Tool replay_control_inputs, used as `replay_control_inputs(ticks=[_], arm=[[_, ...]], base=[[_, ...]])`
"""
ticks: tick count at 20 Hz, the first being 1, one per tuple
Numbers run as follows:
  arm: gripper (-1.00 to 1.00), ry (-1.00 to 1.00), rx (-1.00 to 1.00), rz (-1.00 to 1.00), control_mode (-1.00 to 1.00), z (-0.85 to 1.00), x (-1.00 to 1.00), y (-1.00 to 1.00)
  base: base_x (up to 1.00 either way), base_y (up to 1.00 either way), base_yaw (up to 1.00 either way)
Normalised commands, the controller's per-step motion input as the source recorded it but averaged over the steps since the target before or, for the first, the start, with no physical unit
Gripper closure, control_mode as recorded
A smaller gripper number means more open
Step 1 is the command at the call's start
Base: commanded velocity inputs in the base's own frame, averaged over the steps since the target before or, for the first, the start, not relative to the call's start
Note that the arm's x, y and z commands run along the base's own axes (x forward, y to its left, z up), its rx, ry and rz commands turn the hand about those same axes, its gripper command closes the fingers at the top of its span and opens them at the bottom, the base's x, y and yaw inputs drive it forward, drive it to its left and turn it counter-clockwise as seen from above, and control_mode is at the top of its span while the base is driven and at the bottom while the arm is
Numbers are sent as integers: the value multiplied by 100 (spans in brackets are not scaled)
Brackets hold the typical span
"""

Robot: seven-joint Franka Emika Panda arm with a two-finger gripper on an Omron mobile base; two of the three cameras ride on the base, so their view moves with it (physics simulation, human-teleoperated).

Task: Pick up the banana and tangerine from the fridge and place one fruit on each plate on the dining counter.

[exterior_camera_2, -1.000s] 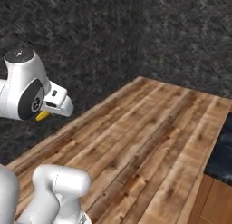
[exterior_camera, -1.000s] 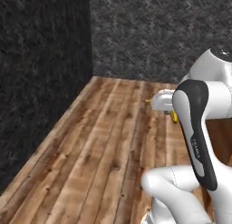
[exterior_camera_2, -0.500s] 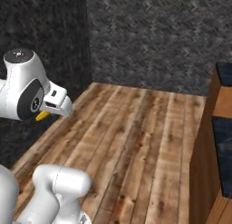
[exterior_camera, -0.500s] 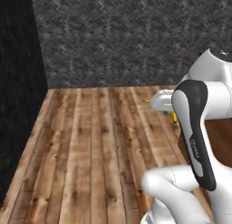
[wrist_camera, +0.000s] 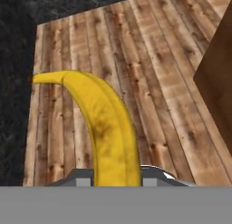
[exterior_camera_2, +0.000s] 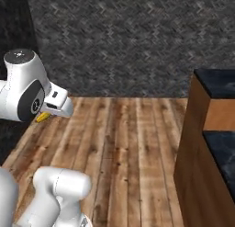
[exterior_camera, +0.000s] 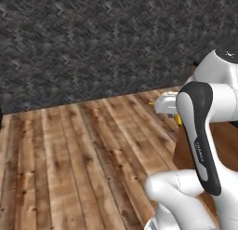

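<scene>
Since the earlier frame the base has turned, bringing the dining table (exterior_camera_2: 215, 83) into view on the right. With the pincer (wrist_camera: 115, 175) clenched on the banana (wrist_camera: 104, 128), drive smoothly and keep the grip firm until a plate is reached.

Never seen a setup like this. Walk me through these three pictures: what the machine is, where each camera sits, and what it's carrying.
It is a rendered kitchen scene. The machine is a white robot arm on a driving base. Two cameras ride on the base behind the arm, one to its left and one to its right, looking over a wooden floor toward a dark wall. The third sits on the hand. The gripper is shut on a yellow banana. At the right stands the dining counter, wood-fronted with a dark top.
</scene>
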Motion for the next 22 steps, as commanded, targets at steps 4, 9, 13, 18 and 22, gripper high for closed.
replay_control_inputs(ticks=[4, 9, 13, 18, 22], arm=[[100, 0, 0, 0, 100, 0, 0, 0], [100, 0, 0, 0, 100, 0, 0, 0], [100, 0, 0, 0, 100, 0, 0, 0], [100, 0, 0, 0, 100, 0, 0, 0], [100, 0, 0, 0, 100, 0, 0, 0]], base=[[100, 39, -45], [100, 44, -47], [100, 63, -47], [100, 69, -46], [100, 70, -46]])
